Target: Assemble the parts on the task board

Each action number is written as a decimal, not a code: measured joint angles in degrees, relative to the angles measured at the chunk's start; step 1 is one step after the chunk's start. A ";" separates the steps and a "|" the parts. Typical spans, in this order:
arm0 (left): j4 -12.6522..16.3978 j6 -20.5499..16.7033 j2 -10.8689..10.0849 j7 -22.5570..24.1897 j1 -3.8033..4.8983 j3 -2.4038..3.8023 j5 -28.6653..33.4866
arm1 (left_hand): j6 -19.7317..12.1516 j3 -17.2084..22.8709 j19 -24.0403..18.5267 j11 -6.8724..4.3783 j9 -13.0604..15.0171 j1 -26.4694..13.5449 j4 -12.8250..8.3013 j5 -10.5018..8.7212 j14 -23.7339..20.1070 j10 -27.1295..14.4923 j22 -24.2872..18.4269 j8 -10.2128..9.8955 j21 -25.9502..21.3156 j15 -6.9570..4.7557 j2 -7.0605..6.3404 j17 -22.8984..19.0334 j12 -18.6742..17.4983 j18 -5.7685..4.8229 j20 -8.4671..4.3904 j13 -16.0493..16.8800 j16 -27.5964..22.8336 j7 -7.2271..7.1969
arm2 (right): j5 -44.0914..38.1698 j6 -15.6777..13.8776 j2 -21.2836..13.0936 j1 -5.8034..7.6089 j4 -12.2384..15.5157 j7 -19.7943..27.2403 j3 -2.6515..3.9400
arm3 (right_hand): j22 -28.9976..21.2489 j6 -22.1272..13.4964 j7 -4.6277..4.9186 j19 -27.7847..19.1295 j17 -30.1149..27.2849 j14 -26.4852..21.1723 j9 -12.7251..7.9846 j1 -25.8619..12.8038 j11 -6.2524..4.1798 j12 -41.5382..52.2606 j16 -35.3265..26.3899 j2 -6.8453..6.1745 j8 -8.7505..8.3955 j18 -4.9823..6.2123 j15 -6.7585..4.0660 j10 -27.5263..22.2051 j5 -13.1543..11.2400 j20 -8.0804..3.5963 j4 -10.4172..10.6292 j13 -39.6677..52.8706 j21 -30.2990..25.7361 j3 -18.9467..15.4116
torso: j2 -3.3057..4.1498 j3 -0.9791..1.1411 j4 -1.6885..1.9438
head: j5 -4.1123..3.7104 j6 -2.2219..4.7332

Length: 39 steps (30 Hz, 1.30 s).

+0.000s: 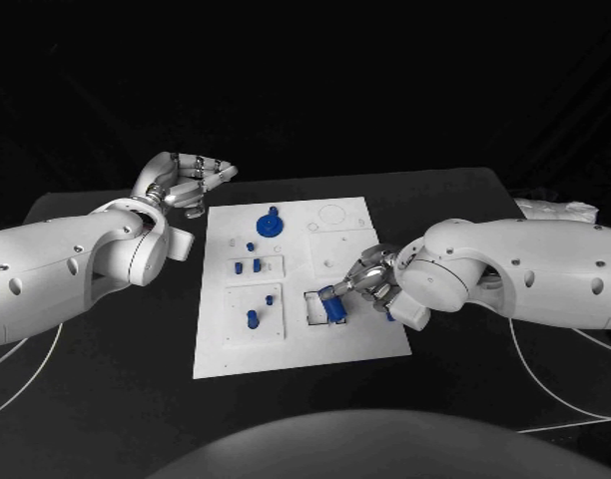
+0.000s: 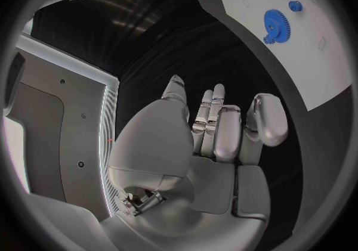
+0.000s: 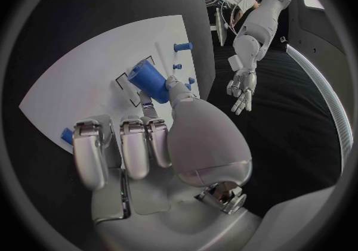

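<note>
The board lies mid-frame on the table. On it, a gear sits at the upper middle, small pegs below it toward the left, another part lower left, and a cylinder lower right. The left hand is off the board's upper-left corner; the right hand is at the cylinder.

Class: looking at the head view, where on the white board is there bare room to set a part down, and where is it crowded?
Bare room: the task board's near strip below its recesses, and the far right area around the faint circles, beside the blue gear. Crowded: the near right recess, where the right hand meets the blue cylinder. The left hand stays off the board.
</note>
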 measured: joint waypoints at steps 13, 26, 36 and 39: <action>0.03 0.06 0.01 -0.06 0.00 0.00 -0.05 | 0.00 0.00 0.00 0.00 0.00 0.00 0.00 0.00 0.00 0.00 -0.01 0.00 0.00 0.00 0.00 0.00 0.00 0.00 0.00 0.00 0.00 0.00 | 1.22 -1.00 1.88 -0.87 -1.11 -2.18 0.00 | -0.01 0.00 0.00 -0.21 0.04 0.00 0.00 -0.68 0.01 0.00 0.00 -0.21 -0.38 -0.01 0.00 0.00 -0.22 -0.21 -0.35 0.00 0.00 0.49 | 0.03 0.00 0.03 | 0.14 0.00; 0.32 0.07 -0.33 -0.12 0.00 0.00 -0.10 | 0.00 0.00 0.00 0.00 0.00 0.00 0.00 0.00 0.00 0.00 -0.01 0.00 0.00 0.00 0.00 0.00 0.00 0.00 0.00 0.00 0.00 0.00 | 1.46 -2.17 2.48 -0.96 -1.45 -2.69 0.07 | -0.02 0.33 0.30 -0.21 0.03 0.00 -0.50 -1.96 0.02 0.00 0.00 -0.12 -1.61 -0.01 0.01 0.01 -2.63 -0.21 -1.68 0.00 0.00 2.61 | 0.03 -0.01 -0.04 | 0.27 0.00; 0.29 0.07 -0.45 -0.24 0.00 0.00 -0.15 | 0.00 0.00 0.00 0.00 0.00 0.16 0.00 0.00 0.00 0.00 -0.02 0.00 0.00 0.00 0.16 -0.12 0.00 0.00 0.00 0.00 0.00 0.00 | 1.52 -2.42 3.07 -0.93 -1.91 -2.72 0.09 | -0.03 0.90 0.28 -0.21 0.03 -0.01 -0.99 -2.84 0.12 0.00 0.00 -0.45 -2.20 0.00 0.01 0.10 -4.00 -0.21 -3.01 0.00 0.00 4.41 | 0.00 -0.01 0.00 | 0.23 0.00; 0.31 0.07 -0.45 -0.27 0.00 -0.01 -0.17 | 0.00 0.00 0.00 0.00 0.00 0.22 0.00 0.00 0.00 0.00 -0.02 0.00 0.00 0.00 0.23 -0.15 0.00 0.00 0.00 0.00 0.00 0.00 | 1.52 -2.50 3.24 -0.92 -2.11 -2.77 0.09 | -0.03 1.26 0.16 -0.21 0.03 -0.01 -0.99 -3.31 0.14 0.00 0.00 -0.59 -2.53 -0.01 0.01 0.12 -4.31 -0.21 -3.24 0.00 0.00 4.64 | 0.00 -0.01 -0.01 | 0.23 0.00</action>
